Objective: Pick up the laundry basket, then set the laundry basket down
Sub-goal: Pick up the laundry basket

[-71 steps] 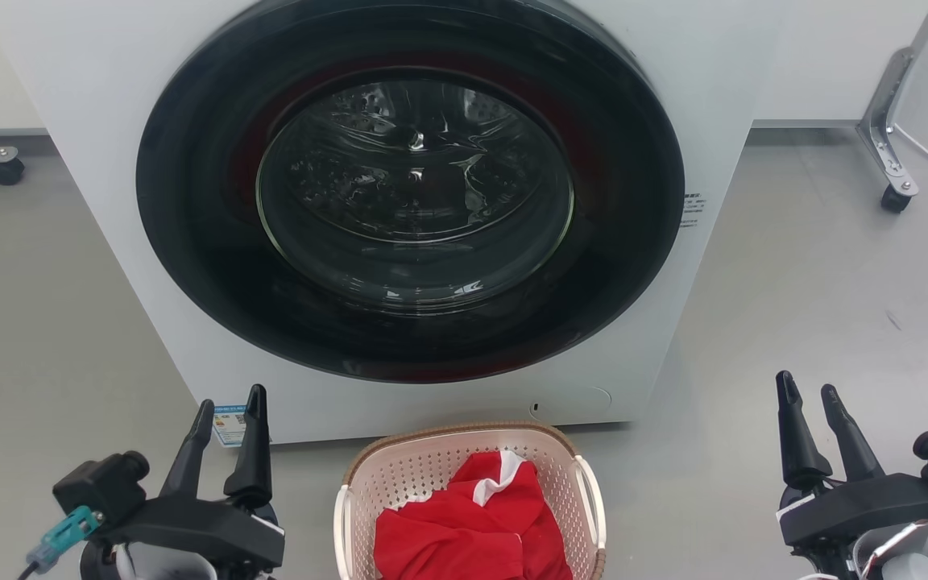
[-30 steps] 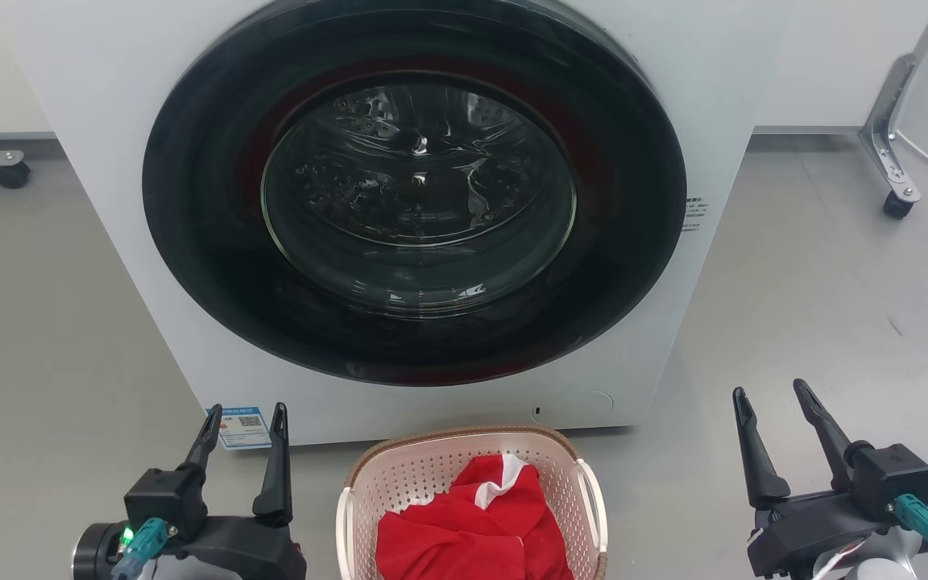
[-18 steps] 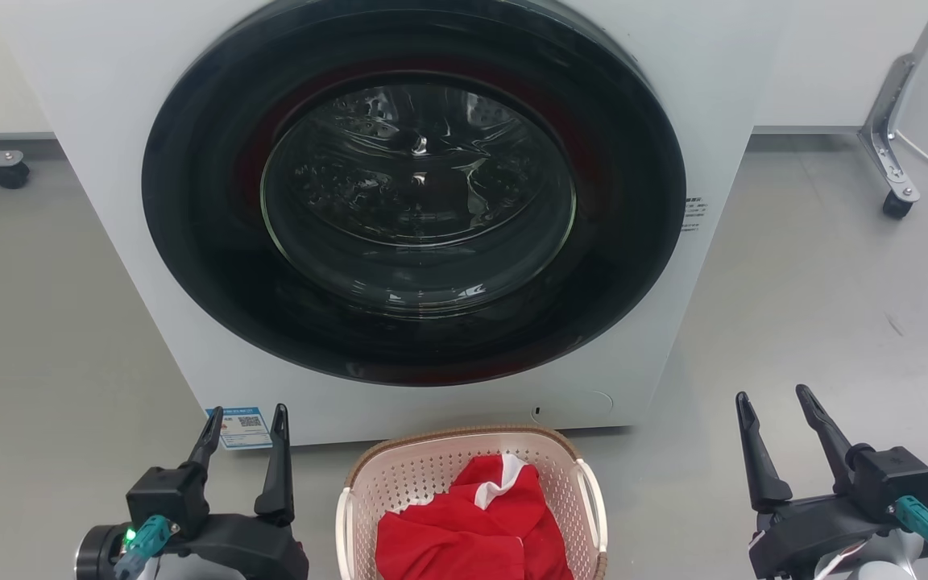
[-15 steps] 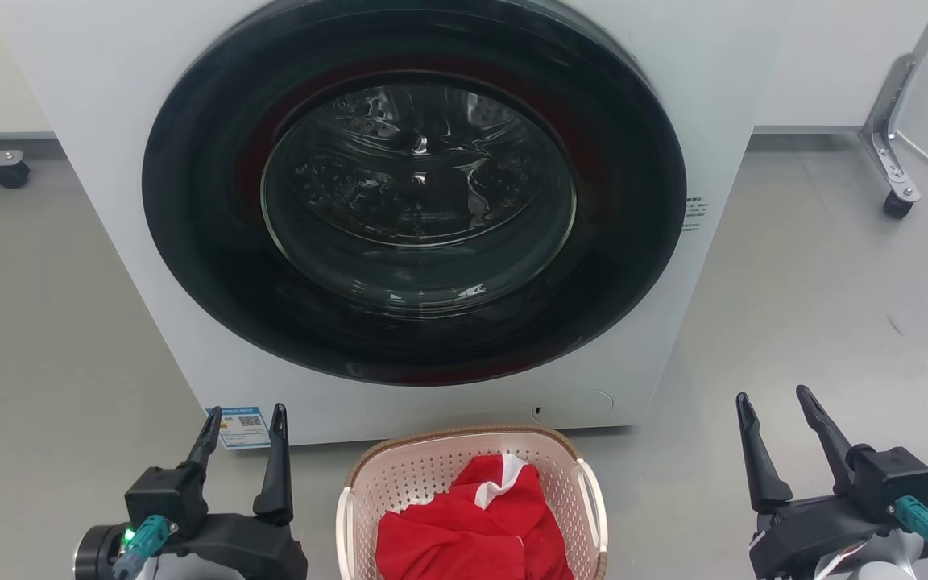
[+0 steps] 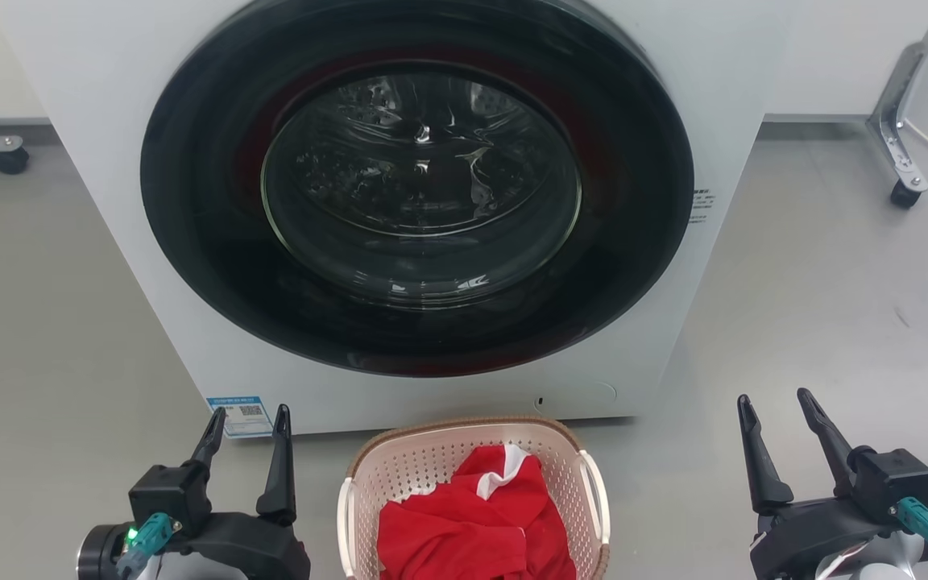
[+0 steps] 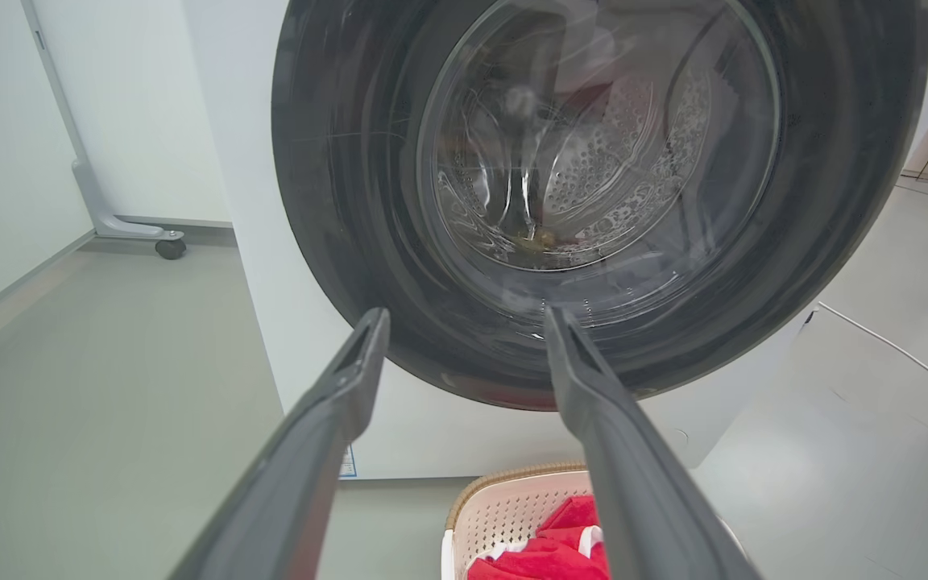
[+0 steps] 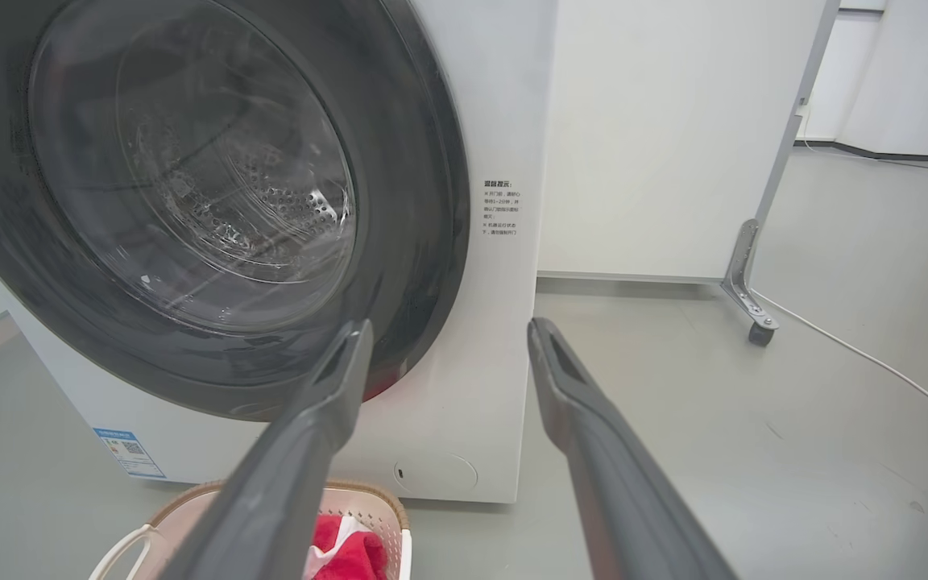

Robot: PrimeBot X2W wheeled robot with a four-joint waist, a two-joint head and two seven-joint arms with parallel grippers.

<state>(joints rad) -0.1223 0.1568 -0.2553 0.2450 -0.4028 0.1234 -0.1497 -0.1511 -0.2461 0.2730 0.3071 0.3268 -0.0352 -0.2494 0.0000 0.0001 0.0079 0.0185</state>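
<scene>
We see the left tool [image 5: 250, 411] and the right tool [image 5: 774, 396] both spread wide and empty, with the laundry basket [image 5: 408, 475] on the floor [image 5: 794, 282] between them, touching neither.

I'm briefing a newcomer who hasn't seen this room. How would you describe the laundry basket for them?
Find the big white washer with its round dark door. On the grey floor at its foot sits the basket. It is the small cream perforated tub with a brown rim, white side handles and red cloth inside.
</scene>
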